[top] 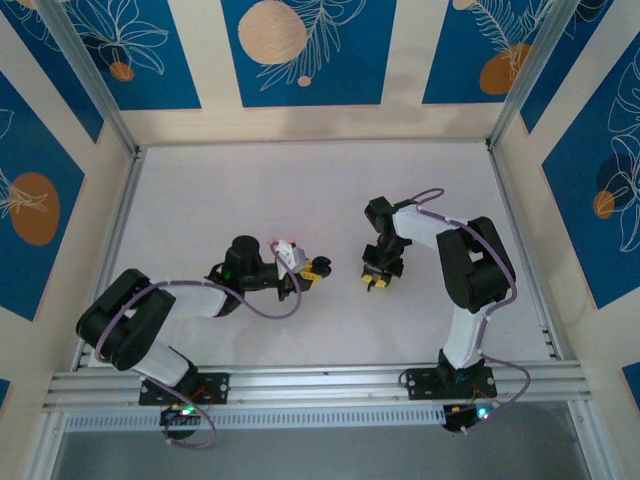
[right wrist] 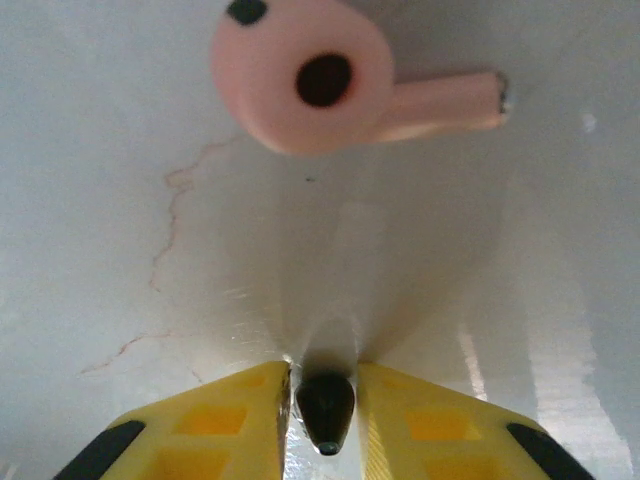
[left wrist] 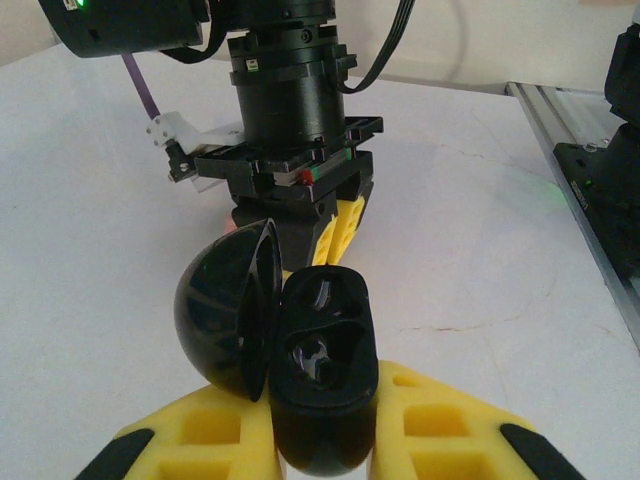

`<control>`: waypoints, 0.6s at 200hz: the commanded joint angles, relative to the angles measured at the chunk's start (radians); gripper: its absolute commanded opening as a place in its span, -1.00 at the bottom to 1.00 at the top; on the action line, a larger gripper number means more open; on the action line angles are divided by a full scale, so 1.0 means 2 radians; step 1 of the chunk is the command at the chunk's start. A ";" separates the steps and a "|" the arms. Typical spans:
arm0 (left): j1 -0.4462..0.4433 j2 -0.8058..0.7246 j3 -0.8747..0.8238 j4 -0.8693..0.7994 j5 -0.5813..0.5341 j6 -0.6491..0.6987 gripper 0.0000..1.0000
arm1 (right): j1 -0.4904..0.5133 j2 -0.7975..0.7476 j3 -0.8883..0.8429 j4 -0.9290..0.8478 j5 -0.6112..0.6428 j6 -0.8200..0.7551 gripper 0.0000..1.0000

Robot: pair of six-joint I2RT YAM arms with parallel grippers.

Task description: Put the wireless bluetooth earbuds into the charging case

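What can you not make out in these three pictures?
Left wrist view: the case's near end, hidden between the left jaws and cut by the bottom edge.
Right wrist view: the dark bit, mostly hidden between the right jaws; whether they grip it is unclear.
Right wrist view: the pink earbud's top, cut by the edge.

Overhead rear view; two close wrist-views.

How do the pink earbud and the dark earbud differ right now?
Colour: the pink earbud is pale pink, the dark earbud near black. State: the pink earbud lies loose on the table; the dark earbud is between the closing right jaws. View: the pink earbud shows head and stem; the dark earbud shows a rounded tip. Shared: neither sits in the charging case, open in the left gripper.
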 commanded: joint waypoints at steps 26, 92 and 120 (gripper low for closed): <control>0.003 -0.011 0.003 -0.007 0.002 0.016 -0.61 | 0.005 0.009 0.005 -0.004 0.006 -0.002 -0.59; 0.001 0.007 0.003 0.012 0.007 0.010 -0.61 | 0.018 -0.074 -0.035 0.054 0.025 0.011 -0.63; 0.000 0.032 0.002 0.061 0.005 -0.011 -0.62 | 0.028 -0.137 -0.064 0.097 0.036 0.014 -0.63</control>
